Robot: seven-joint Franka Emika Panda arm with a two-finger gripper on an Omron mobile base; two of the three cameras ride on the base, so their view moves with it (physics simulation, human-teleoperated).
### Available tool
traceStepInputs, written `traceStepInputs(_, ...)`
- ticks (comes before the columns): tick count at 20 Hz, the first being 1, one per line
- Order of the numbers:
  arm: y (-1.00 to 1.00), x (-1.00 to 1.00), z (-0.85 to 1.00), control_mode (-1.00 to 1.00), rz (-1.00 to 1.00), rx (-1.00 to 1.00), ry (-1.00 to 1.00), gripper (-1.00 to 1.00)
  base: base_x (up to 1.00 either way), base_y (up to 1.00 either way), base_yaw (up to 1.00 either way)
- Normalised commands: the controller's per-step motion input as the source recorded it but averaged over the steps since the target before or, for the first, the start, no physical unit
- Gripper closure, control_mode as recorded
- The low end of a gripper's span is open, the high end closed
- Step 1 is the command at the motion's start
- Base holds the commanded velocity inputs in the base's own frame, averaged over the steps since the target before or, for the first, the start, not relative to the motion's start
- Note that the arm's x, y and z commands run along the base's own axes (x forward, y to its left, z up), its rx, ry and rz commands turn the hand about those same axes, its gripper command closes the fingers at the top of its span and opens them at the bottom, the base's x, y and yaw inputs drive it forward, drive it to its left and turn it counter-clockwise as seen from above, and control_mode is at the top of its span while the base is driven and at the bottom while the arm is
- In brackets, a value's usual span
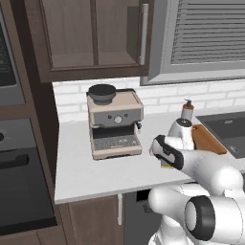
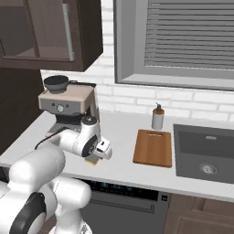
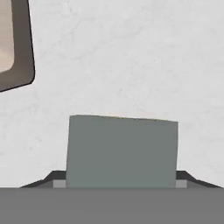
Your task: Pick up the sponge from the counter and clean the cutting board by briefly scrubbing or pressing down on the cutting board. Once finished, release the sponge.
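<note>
- The gripper hangs low over the counter, straddling the sponge, which lies to the right of the coffee machine, toward the counter's front.
- In the hand view the sponge's grey-green face sits between the two finger tips; the jaws stand at about the sponge's width, though I cannot tell whether they grip it.
- The sponge shows yellow beneath the hand, seemingly on or just above the counter.
- The cutting board lies well apart to the robot's right, beside the sink, with a soap bottle just behind it.
- Bare counter lies between sponge and board, so the carry looks unobstructed; the front edge is near.
</note>
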Motion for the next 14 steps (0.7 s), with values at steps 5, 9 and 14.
traceStepInputs(5,-0.62,0.27,0.57,-1.0,0.01,-0.03,-0.02,1.0,0.0,0.0,0.0)
traceStepInputs(9,-0.8,0.31,0.47,-1.0,0.1,-0.07,0.0,1.0,0.0,0.0,0.0)
traceStepInputs(14,-0.91,0.11,0.19,-1.0,0.17,-0.07,-0.02,1.0,0.0,0.0,0.0)
